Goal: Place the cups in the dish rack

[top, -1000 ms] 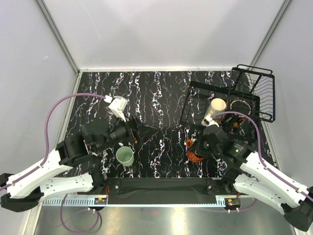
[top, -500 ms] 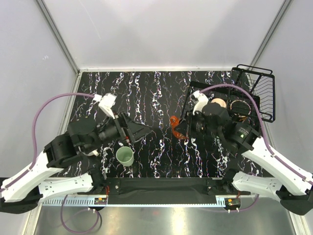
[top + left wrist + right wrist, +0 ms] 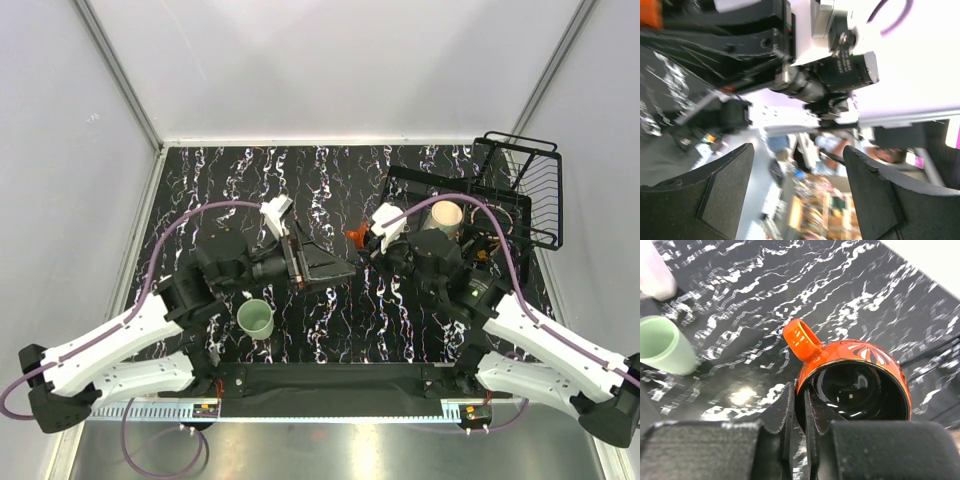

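White walls boxed in a black, white-veined counter (image 3: 300, 180), with the dish rack (image 3: 530, 185) in its far right corner and a cream cup (image 3: 445, 215) already lying in the rack's basket. The right end effector (image 3: 799, 410) was clamped on the red cup (image 3: 852, 385), one finger inside the rim and one outside, just below the handle (image 3: 801, 340). The overhead view put that cup above the middle of the counter, just off the rack's left side. The left end effector (image 3: 797, 150) hung with its fingers spread and nothing between them, near the counter's centre and pointing toward the right arm. The mint-green cup (image 3: 255, 318) stood mouth-up by the near edge, left of centre. The step in hand looked to be passing the red cup to the left arm. To do it well, the right arm would need to hold the cup out between the left end effector's open fingers. It should let go only once the left end effector held the cup, since a pinch on one wall of the rim could let it swing. The left arm had best come in to take the cup.
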You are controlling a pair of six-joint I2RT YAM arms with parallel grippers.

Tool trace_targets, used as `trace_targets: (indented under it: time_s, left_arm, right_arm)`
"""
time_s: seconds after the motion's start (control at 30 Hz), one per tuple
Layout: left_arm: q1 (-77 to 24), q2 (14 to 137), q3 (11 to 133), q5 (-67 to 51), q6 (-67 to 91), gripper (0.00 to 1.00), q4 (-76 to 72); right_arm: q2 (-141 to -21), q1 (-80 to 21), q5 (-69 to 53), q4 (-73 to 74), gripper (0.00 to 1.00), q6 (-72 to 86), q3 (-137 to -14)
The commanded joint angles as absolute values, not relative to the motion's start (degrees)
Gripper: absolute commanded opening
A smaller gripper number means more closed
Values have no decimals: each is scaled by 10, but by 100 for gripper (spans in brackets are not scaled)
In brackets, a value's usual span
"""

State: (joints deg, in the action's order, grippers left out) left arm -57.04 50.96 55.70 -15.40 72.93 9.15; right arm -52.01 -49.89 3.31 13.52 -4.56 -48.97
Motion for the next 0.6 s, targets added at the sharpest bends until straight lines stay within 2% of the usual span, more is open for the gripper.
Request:
trace_targets:
  time_s: [0.0, 0.23, 0.47, 0.57]
  left_arm:
    - [-559, 516, 543, -245, 813, 77, -44]
    - [-530, 528, 519, -296, 870, 77, -107]
    - [-523, 595, 518, -349, 957, 73, -235]
    - [-524, 606, 533, -351, 962, 71, -228]
  right_arm:
    - [-477, -503, 12, 11, 0, -175, -491]
    - [-334, -504, -52, -37, 0, -246, -431]
    - [-319, -504, -108, 30, 0, -266, -447]
    - [-319, -504, -114, 33, 0, -281, -447]
